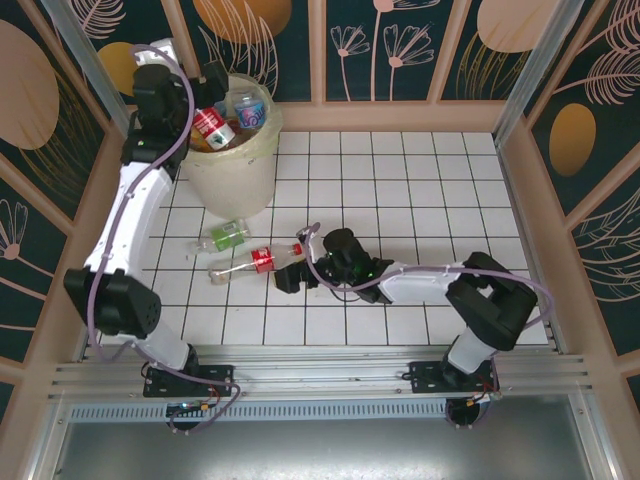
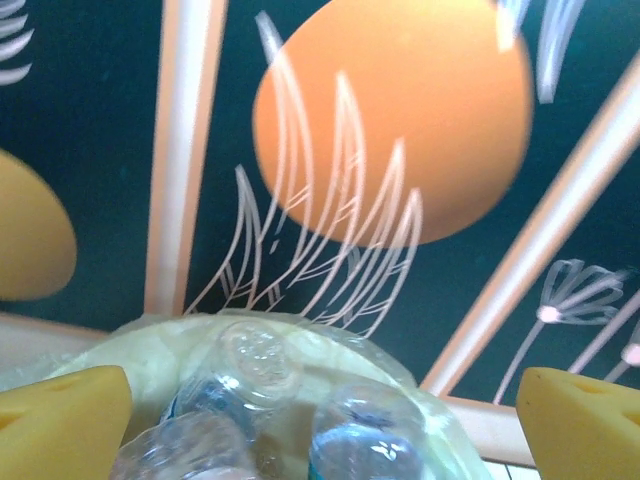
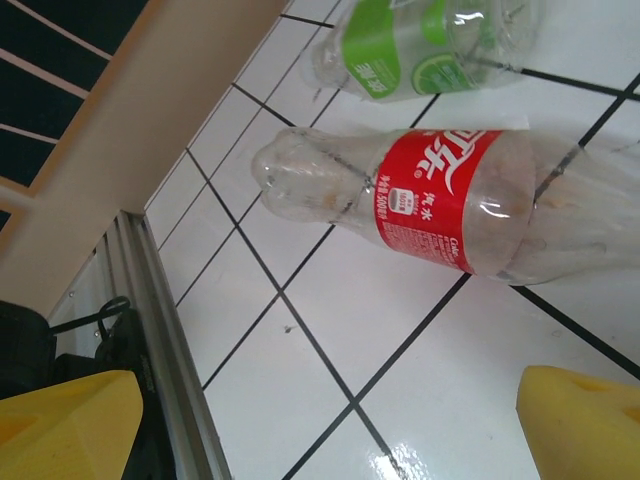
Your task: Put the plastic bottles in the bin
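The cream bin (image 1: 262, 140) stands at the back left with several plastic bottles in it, among them a red-labelled one (image 1: 212, 127) and a blue-labelled one (image 1: 248, 110). My left gripper (image 1: 210, 85) hangs open over the bin's back rim. In the left wrist view its yellow pads (image 2: 60, 425) stand wide apart above clear bottles (image 2: 250, 365) in the bag-lined bin (image 2: 140, 345). Two bottles lie on the tiles: a green-labelled one (image 1: 228, 236) (image 3: 420, 45) and a red-labelled one (image 1: 258, 262) (image 3: 440, 200). My right gripper (image 1: 297, 262) (image 3: 330, 430) is open, low by the red-labelled bottle, with nothing between its fingers.
Wooden-framed patterned walls (image 1: 400, 50) close in the white tiled table (image 1: 420, 190) at the back and sides. An aluminium rail (image 1: 320, 365) (image 3: 165, 330) runs along the near edge. Bare tiles stretch to the right of the bin.
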You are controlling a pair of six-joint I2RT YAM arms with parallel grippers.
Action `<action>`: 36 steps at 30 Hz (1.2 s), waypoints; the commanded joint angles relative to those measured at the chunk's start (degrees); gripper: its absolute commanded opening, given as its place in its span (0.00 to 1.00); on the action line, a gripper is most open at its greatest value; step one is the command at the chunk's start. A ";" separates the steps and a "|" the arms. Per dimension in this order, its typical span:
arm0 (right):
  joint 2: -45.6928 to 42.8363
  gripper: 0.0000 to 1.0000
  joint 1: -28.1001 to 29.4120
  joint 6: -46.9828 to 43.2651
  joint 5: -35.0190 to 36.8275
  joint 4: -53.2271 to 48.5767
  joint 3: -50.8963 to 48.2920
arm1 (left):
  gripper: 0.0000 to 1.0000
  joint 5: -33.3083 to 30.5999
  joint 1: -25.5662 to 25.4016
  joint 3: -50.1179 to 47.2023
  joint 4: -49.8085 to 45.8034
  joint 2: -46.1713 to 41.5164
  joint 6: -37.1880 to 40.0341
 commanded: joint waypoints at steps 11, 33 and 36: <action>-17.78 0.98 -2.66 -14.28 -3.17 -20.38 -1.17 | 0.98 8.48 -9.09 -14.67 -14.74 -11.74 11.48; -43.74 0.99 -11.69 -12.80 -6.03 -32.34 -4.20 | 0.99 7.02 -24.21 -22.97 -31.64 -0.15 22.86; -43.74 0.99 -11.80 -12.81 -6.21 -32.42 -4.18 | 0.99 4.53 -24.92 -23.32 -32.69 2.18 23.15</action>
